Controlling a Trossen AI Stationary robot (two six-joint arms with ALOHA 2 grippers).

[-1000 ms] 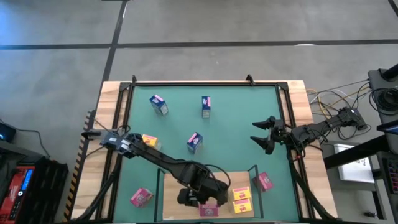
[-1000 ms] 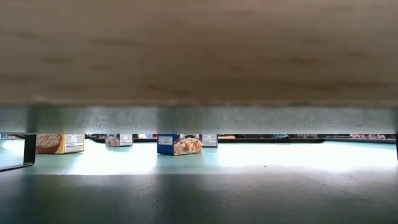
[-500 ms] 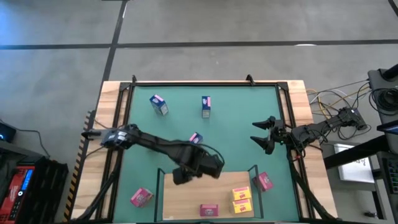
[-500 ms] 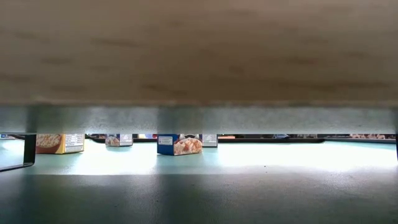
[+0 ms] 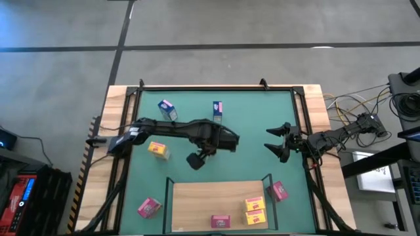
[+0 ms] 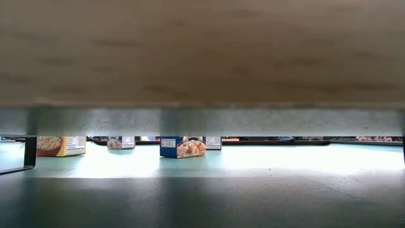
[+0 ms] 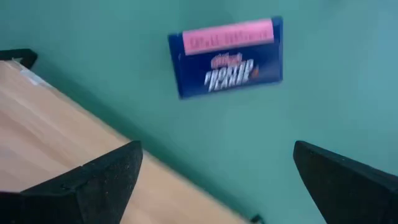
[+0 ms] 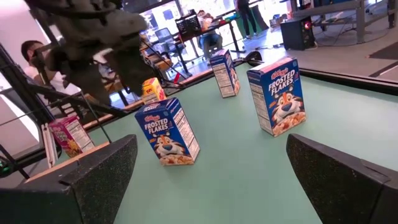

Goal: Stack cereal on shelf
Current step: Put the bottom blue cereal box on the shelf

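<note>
- Wood from the shelf (image 6: pixel 202 50) fills most of the low view. Only a thin slit below it shows the green mat (image 6: pixel 285 158) and a few boxes, of which a blue one (image 6: pixel 182 147) is the clearest.
- From above, the left arm covers the third blue box. It shows in both wrist views, standing upright on the mat (image 7: pixel 227 56), just beyond the shelf's corner.
- Blue cereal boxes: three, all upright on the mat in the right wrist view (image 8: pixel 172 132), (image 8: pixel 278 104), (image 8: pixel 224 73).
- Yellow boxes: three, two side by side on the shelf (image 5: pixel 254 204), (image 5: pixel 254 217) and one on the mat (image 5: pixel 157 149).
- Pink boxes: three, one on the shelf's near edge (image 5: pixel 220 221) and one on the mat at each side of it (image 5: pixel 149 207), (image 5: pixel 278 191).
- The left gripper (image 5: pixel 197 159) hangs over mid-mat, its jaws spread wide and holding nothing.
- The right gripper (image 5: pixel 279 142) waits at the counter's right edge, its jaws also apart and empty.
</note>
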